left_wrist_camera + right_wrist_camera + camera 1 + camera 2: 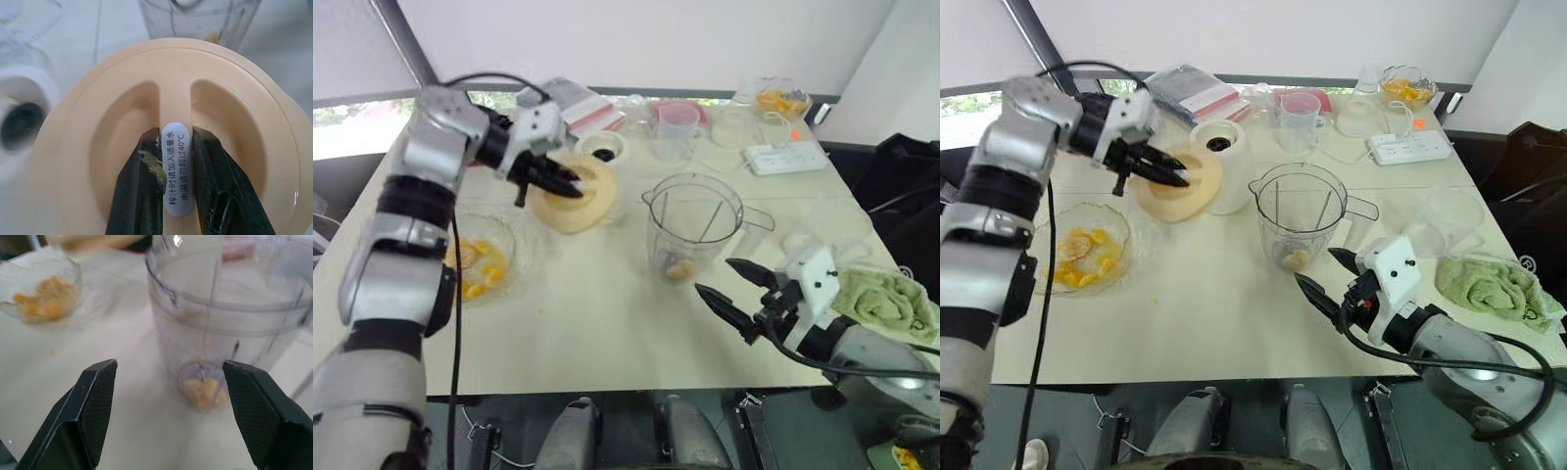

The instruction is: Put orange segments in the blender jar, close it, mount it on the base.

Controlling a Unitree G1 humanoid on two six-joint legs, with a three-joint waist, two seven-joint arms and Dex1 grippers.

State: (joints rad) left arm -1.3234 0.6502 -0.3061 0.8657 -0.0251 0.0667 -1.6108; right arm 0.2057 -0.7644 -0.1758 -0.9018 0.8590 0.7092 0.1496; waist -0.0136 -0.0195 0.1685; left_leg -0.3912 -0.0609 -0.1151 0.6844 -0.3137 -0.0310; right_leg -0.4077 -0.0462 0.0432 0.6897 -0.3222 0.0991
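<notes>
My left gripper [563, 183] is shut on the middle ridge of the cream blender lid [582, 204] and holds it tilted beside the white blender base [603, 147]. In the left wrist view both fingers [142, 196] press the stickered ridge of the lid [234, 127]. The clear blender jar [693, 220] stands open at the table's middle with a few orange segments [680, 266] at its bottom. My right gripper [736, 286] is open just in front of the jar, holding nothing. More orange segments lie in a glass bowl [504, 235] at the left.
At the back stand a measuring cup [675, 127], a white power strip [785, 157] and a second bowl of fruit [781, 98]. A green towel [886, 299] lies at the right edge. A packet [578, 103] sits behind the base.
</notes>
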